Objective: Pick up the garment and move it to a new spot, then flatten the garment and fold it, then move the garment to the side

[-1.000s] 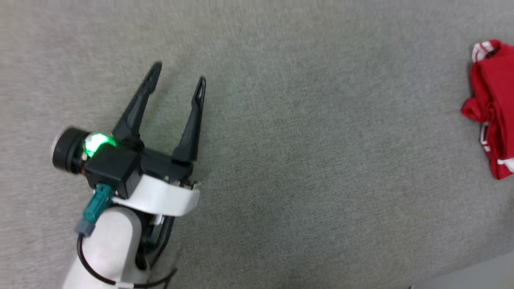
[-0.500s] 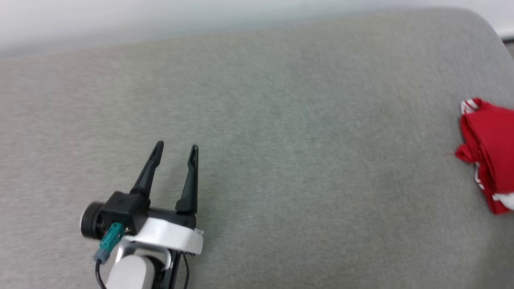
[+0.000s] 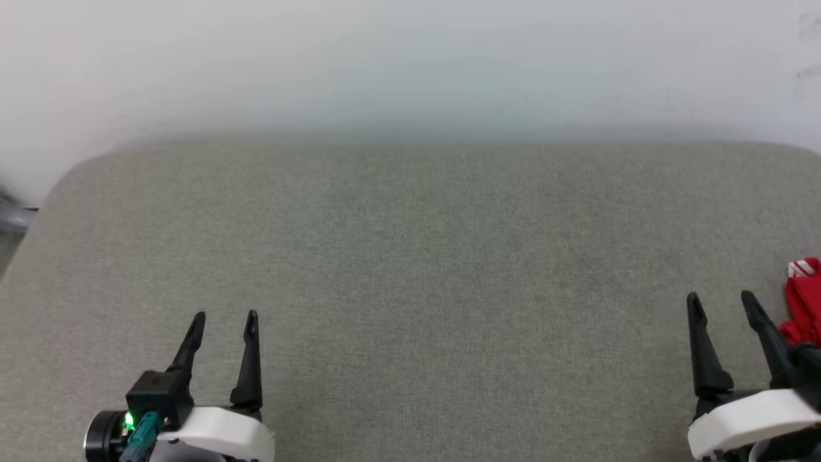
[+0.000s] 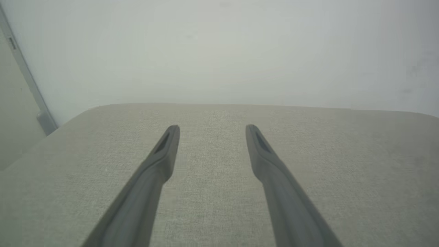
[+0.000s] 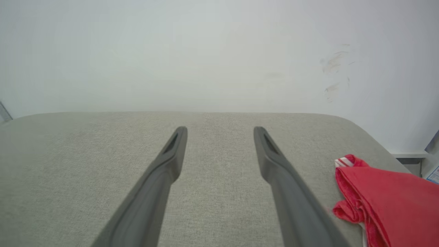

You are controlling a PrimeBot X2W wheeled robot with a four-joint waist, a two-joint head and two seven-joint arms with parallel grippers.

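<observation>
**Head view.** Garment [image 3: 805, 301] sits at the far right edge of the frame, cut off by the border: a red bunch with a bit of striped trim on top, lying on the grey cloth-covered counter [image 3: 410, 256]. Right gripper [image 3: 719, 296] is at lower right, just beside the garment, fingers spread and holding nothing. Left gripper [image 3: 225, 316] is at lower left, well apart from the garment, also spread and empty. This view gives both grippers together and how the garment lies relative to each.

**Left wrist view.** Left gripper [image 4: 212, 127] fingers stand wide over bare counter, with a pale wall behind. A grey upright strip [image 4: 24, 75] runs down the left edge.

**Right wrist view.** Garment [image 5: 387, 199] is at lower right, to the right of the right gripper [image 5: 220, 129], and it looks folded over in layers. This view adds the stacked fold edges and the striped trim [image 5: 341, 162] at the garment's near corner. Scuff marks [image 5: 334, 72] show on the wall.

**Handling, judged.** Light, soft and limp, likely a little slick. Layers may separate if pinched shallow. Best hold: the bunched fold edge nearest the right gripper, taking all layers.
</observation>
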